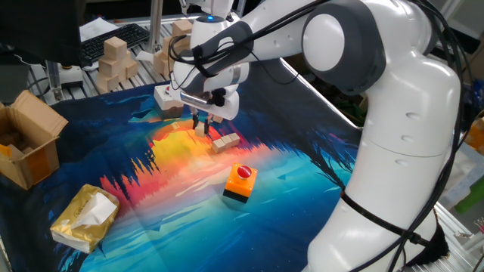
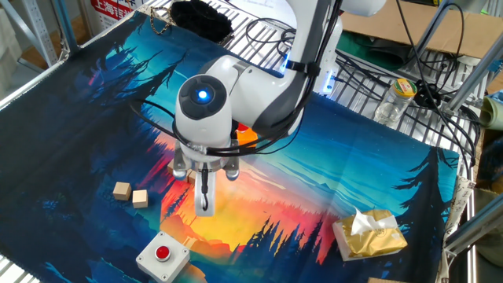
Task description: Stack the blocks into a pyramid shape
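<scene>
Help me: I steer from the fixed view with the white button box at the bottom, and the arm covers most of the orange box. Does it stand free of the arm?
Observer: Yes. In the other view the orange button box stands whole on the mat, apart from the gripper, with its red button facing up.
Operator: Is anything at the gripper's tips?
Observer: From that side a tan speck shows between them. I cannot tell what it is.
Operator: What lies outside my frame?
Observer: An open cardboard box at the mat's edge.
</scene>
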`<state>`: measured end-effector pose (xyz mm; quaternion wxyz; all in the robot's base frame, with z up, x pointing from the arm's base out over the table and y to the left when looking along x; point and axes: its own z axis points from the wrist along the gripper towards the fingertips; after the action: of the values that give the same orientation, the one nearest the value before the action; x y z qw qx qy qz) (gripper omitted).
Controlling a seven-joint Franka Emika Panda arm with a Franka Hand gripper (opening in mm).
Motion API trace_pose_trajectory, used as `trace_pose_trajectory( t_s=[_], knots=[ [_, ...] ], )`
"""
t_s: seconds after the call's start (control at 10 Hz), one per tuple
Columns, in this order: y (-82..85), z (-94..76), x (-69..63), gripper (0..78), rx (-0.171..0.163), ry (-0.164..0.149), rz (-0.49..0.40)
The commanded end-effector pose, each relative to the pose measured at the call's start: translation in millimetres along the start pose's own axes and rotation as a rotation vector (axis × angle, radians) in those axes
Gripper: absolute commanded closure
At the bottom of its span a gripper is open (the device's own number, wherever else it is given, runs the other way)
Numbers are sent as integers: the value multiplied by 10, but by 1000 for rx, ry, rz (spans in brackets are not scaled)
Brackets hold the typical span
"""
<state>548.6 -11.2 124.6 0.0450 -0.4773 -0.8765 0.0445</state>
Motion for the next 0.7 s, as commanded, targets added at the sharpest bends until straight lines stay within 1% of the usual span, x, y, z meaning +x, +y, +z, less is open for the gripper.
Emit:
trace_pose_trajectory(
  t_s=[0.1,0.2,0.3,0.4,0.5,0.6,0.7],
  knots=[
    [1,-14,-5,764,-14,13,38],
    [1,-14,-5,764,-14,13,38],
    [1,-14,-5,764,-47,40,136],
    [1,-14,-5,764,-43,36,194],
    [1,-14,-5,764,-41,35,213],
    [1,-14,-5,764,-38,38,289],
    [1,-14,-5,764,-38,38,289]
  ],
)
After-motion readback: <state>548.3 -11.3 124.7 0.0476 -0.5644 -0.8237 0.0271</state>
